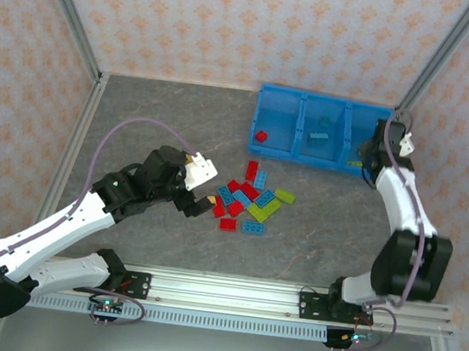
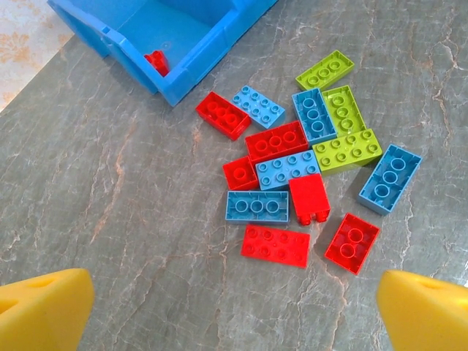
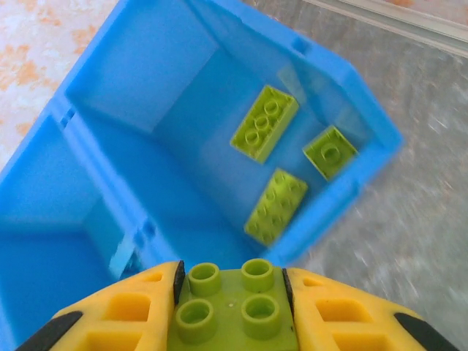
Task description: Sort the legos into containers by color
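The lime green brick point(image 3: 241, 314) sat studs-up, clamped between the 2 yellow fingers point(image 3: 124, 314) of the right gripper point(image 3: 232, 289), which were closed on its sides. Directly ahead of and below that gripper lay the right-hand compartment point(image 3: 197, 146) of the blue bin point(image 3: 344, 80), already holding 3 green bricks point(image 3: 265, 123). 2 of them lay ahead of the fingers and slightly to their right, and the third point(image 3: 276, 205) lay nearest, against the near wall. The divider to the middle compartment ran off to the gripper's left.

The step in hand looked like the drop. The held brick appeared to hang over the near wall rather than over the open floor. A clean release therefore probably called for easing forward until the brick was past that wall. It also meant keeping right of the divider, lowering a little, and only then parting the jaws. Let go too early, the brick could catch the rim and tumble out onto the table point(image 3: 409, 241).

Further out, the left gripper point(image 2: 234, 314) hovered with its jaws spread wide and nothing between them. The loose pile of red, blue and green legos point(image 2: 292, 168) lay just ahead of its fingertips. Beyond the pile, 1 red brick point(image 2: 156, 61) rested in the bin's end compartment.
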`<state>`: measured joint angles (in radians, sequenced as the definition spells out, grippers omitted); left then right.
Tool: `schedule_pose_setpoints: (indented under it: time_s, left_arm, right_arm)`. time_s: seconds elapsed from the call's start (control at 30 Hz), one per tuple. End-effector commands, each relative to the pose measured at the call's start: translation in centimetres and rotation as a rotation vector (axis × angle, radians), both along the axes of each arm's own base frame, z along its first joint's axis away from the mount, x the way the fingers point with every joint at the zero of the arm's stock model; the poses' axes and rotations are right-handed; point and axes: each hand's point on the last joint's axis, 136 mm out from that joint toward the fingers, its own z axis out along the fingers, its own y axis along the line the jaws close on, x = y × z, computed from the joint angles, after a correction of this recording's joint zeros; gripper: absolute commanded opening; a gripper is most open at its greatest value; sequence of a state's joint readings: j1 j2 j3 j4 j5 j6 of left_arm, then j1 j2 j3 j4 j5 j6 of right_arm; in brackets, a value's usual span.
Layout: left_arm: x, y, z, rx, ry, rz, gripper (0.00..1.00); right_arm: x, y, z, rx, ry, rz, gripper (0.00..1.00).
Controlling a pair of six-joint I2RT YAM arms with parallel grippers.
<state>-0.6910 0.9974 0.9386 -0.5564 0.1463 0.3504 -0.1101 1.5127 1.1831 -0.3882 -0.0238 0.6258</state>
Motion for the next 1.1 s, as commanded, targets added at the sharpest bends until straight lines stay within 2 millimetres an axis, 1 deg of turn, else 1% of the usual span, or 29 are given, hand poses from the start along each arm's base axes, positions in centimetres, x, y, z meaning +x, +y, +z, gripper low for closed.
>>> schedule_pose_setpoints:
  time_s: [0.0, 0.07, 0.1, 0.17, 0.2, 0.23, 0.27, 0.3, 0.37, 0.43, 0.47, 0.57, 0.67, 0.73, 0.83, 0.9, 0.97, 1.0, 1.07]
  left_arm:
    - [0.4, 0.8, 0.2, 0.017, -0.03, 0.026, 1.0]
    - [0.4, 0.8, 0.1, 0.022, -0.03, 0.028, 1.0]
    - [0.4, 0.8, 0.1, 0.022, -0.03, 0.029, 1.0]
    - [0.4, 0.8, 0.0, 0.022, -0.028, 0.026, 1.0]
    - [0.4, 0.7, -0.1, 0.023, -0.022, 0.024, 1.0]
    - [0.4, 0.7, -0.2, 0.025, -0.017, 0.023, 1.0]
    - [0.4, 0.7, -0.3, 0.029, -0.012, 0.024, 1.0]
    - [0.4, 0.7, -0.3, 0.031, -0.008, 0.024, 1.0]
    - [0.4, 0.8, -0.1, 0.031, -0.008, 0.031, 1.0]
    - [0.5, 0.8, 0.1, 0.022, -0.015, 0.039, 1.0]
    - [0.6, 0.8, 0.2, 0.012, -0.014, 0.048, 1.0]
    - [1.0, 0.7, 1.2, -0.039, 0.008, 0.108, 1.0]
    - [1.9, 1.2, 2.8, -0.101, 0.057, 0.247, 1.0]
    - [2.1, 1.3, 3.6, -0.174, 0.111, 0.345, 1.0]
    - [2.2, 1.7, 3.9, -0.276, 0.18, 0.48, 1.0]
    - [2.4, 2.5, 3.0, -0.331, 0.238, 0.619, 0.98]
    - [2.3, 2.9, 1.3, -0.353, 0.315, 0.736, 0.94]
    - [2.2, 2.5, 0.1, -0.364, 0.37, 0.765, 0.93]
    - [1.7, 1.0, -2.5, -0.381, 0.477, 0.795, 0.89]
  right_arm:
    - [3.7, -1.0, -1.7, 0.033, 0.038, 0.036, 0.27]
    - [5.8, -1.3, -2.6, 0.049, 0.07, 0.046, 0.28]
    - [6.5, -1.5, -2.9, 0.051, 0.087, 0.047, 0.3]
    - [7.4, -1.8, -3.2, 0.047, 0.118, 0.042, 0.38]
    - [7.7, -1.9, -3.3, 0.046, 0.127, 0.04, 0.45]
    - [7.8, -2.0, -3.1, 0.05, 0.132, 0.038, 0.52]
    - [7.8, -2.0, -2.9, 0.05, 0.134, 0.039, 0.56]
    - [7.5, -1.8, -2.4, 0.052, 0.137, 0.042, 0.58]
    - [6.5, -1.9, -1.7, 0.045, 0.143, 0.032, 0.61]
    - [5.0, -1.6, -1.0, 0.045, 0.136, 0.036, 0.62]
    - [4.3, -1.3, -0.3, 0.051, 0.122, 0.044, 0.62]
    - [0.9, 0.7, 0.7, 0.099, 0.099, 0.096, 0.63]
    - [-3.0, 3.5, 2.2, 0.117, 0.056, 0.172, 0.66]
    - [-5.7, 6.3, 3.3, 0.142, 0.04, 0.259, 0.68]
    - [-9.9, 10.3, 5.1, 0.118, 0.029, 0.387, 0.74]
    - [-12.7, 13.0, 5.5, 0.099, 0.04, 0.478, 0.82]
    - [-14.9, 15.2, 5.3, 0.114, 0.061, 0.556, 0.84]
    - [-15.9, 16.2, 4.9, 0.138, 0.081, 0.59, 0.85]
    - [-17.4, 18.4, 4.2, 0.201, 0.114, 0.66, 0.85]
